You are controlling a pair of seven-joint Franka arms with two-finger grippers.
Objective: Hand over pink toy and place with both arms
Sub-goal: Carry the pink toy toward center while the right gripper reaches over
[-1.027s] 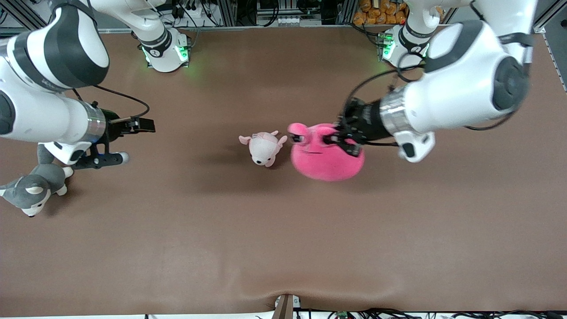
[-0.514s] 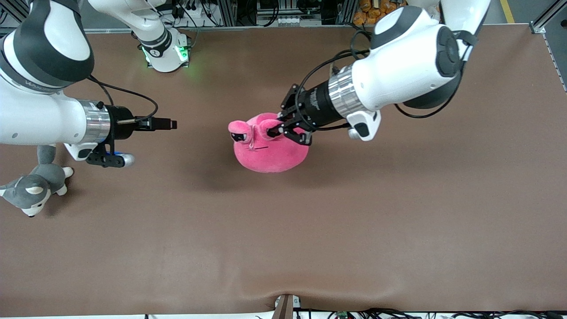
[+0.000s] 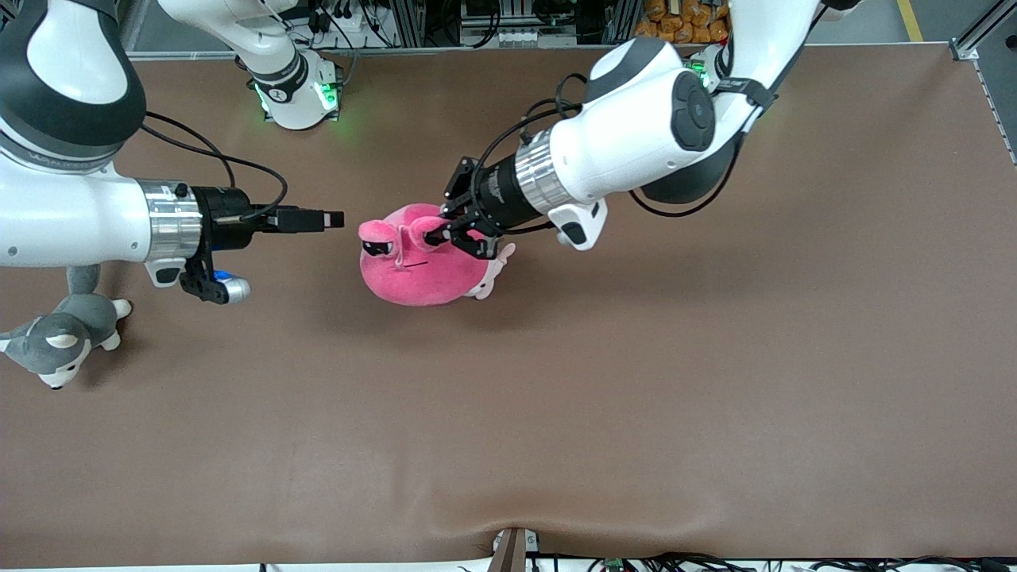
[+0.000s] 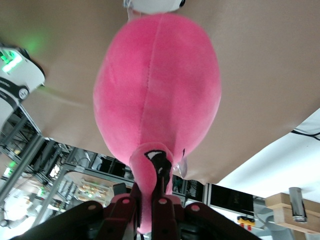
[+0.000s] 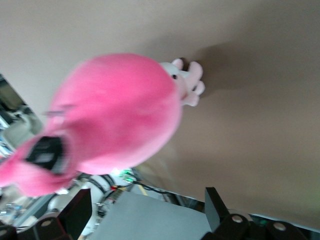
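The pink toy (image 3: 413,266) is held up over the middle of the table (image 3: 636,381), pinched by 1 of its eye stalks in the tightly closed jaws of the left gripper (image 3: 453,232). Beneath it, a small pale plush (image 3: 491,274) is partly hidden on the table. The right gripper (image 3: 314,219) is held level beside the toy, not touching, its jaws wide apart. A grey husky plush (image 3: 59,338) lies at the right arm's end of the table.

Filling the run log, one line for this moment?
left gripper: shut on pink toy, airborne | right gripper: open, facing toy | handover: pending
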